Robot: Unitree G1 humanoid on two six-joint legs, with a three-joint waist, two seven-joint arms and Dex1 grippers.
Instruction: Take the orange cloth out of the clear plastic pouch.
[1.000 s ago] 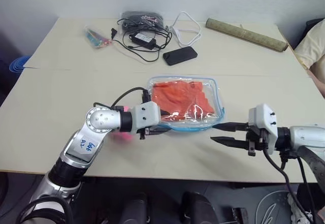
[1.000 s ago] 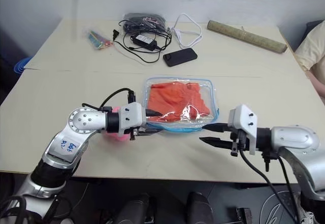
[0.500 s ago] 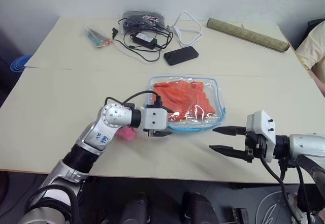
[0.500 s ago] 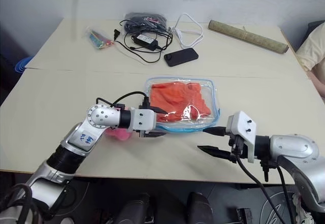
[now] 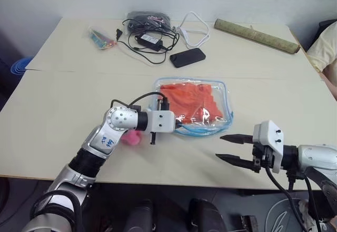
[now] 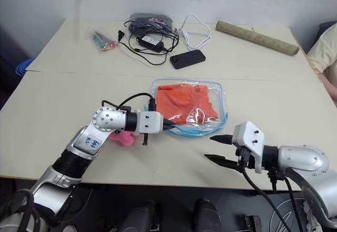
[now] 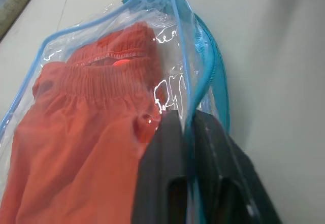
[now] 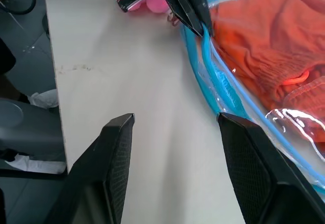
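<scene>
Orange cloth (image 5: 190, 102) sitting inside the clear plastic pouch (image 5: 226, 101) mid-bench (image 5: 63, 111), left gripper (image 7: 187, 132) fingers pinched tight on the pouch's blue edge, right gripper (image 5: 229, 148) fingers spread, holding nothing, just beside the pouch

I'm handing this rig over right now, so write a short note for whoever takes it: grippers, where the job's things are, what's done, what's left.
Left gripper: shut on the clear plastic pouch's blue-trimmed near edge.
Right gripper: open, holding nothing, hovering over the table just short of the pouch's near right corner.
Orange cloth: all inside the pouch, which lies mid-table.
Done: pouch edge gripped.
Left: open the pouch, pull the cloth out.
</scene>
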